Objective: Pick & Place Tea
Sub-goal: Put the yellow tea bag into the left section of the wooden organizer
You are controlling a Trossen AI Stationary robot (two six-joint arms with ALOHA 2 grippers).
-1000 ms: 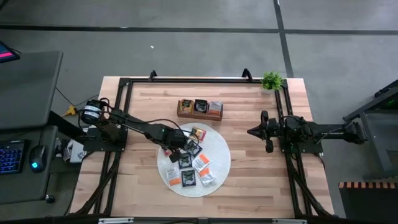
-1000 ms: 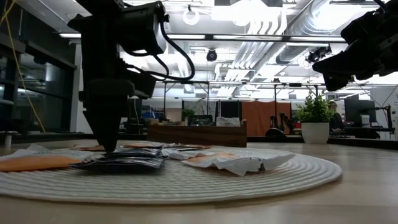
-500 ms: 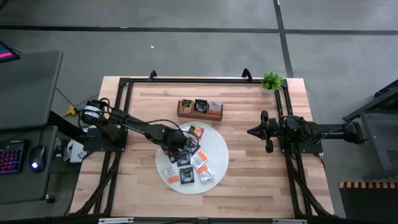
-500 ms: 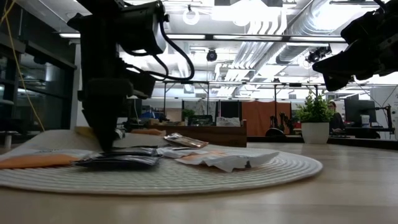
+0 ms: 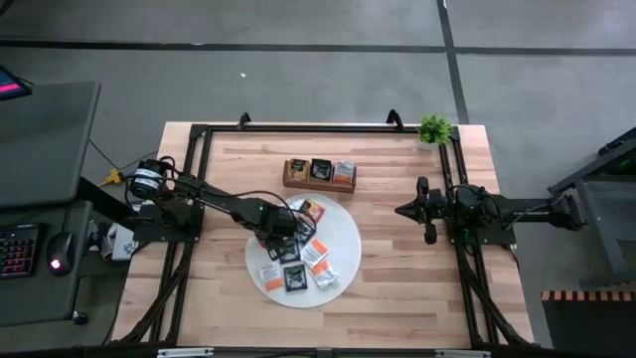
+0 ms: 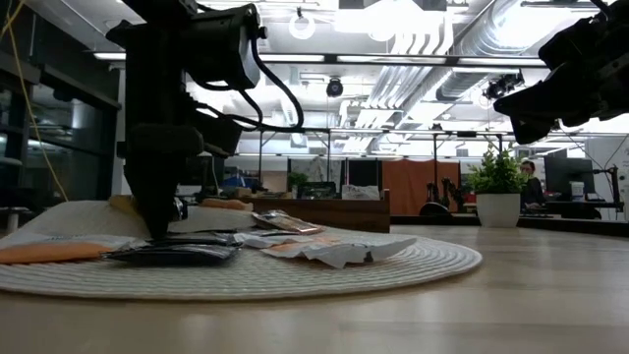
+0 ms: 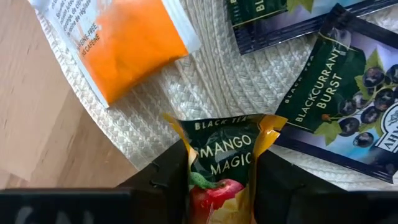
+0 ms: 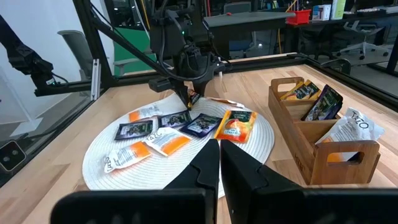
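Observation:
A round white mat [image 5: 338, 239] lies mid-table with several tea sachets on it, black, orange and white, such as a black one [image 5: 295, 279]. At the mat's left rim my left gripper [image 5: 270, 237] stands with its fingers pointing down, shut on a black-and-yellow sachet [image 7: 224, 155]. An orange-and-white sachet [image 7: 124, 43] and a dark purple one [image 7: 336, 99] lie flat beside it. My right gripper [image 5: 400, 211] hangs shut above the table's right side, clear of everything. My left gripper pinches the black-and-yellow sachet by its two side edges [image 7: 194, 152] between its two fingers [image 7: 161, 183]. It comes from above, pointing down. The sachet is bowed between the fingers, and its free end [image 7: 217, 124] rests on the mat by the rim.
A brown wooden three-compartment tray [image 5: 319, 184] with sachets in it stands just beyond the mat toward the far edge. A small potted plant [image 5: 434, 128] sits at the far right corner. A black frame [image 5: 199, 179] runs round the table. Bare wood shows near the front edge.
The mat has slid a little toward the table's left edge, taking its sachets along. In the low view its right rim has drawn back, and a pale hump has risen at its left, beside my left gripper. That gripper has stayed down on the mat.

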